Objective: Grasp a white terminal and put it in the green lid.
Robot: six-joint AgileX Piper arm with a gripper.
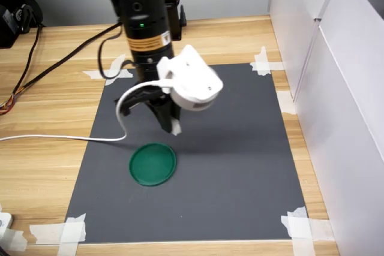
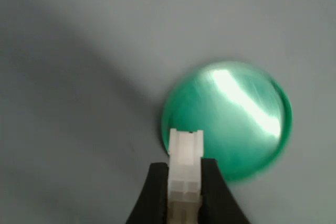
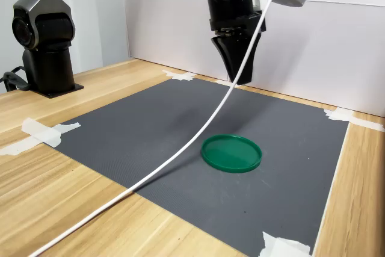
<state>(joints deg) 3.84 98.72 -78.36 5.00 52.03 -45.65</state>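
The green lid lies flat on the dark grey mat, also seen in the second exterior view and, blurred, in the wrist view. My gripper hangs in the air above the mat, just behind the lid's far right side in the first exterior view. It is shut on the white terminal, a small translucent block standing between the black fingers. In the second exterior view the gripper is well above the lid and the terminal is hidden.
The grey mat is taped at its corners to a wooden table. A white cable trails from the wrist camera across the mat. A white panel walls the first exterior view's right. A black stand sits at the second exterior view's left.
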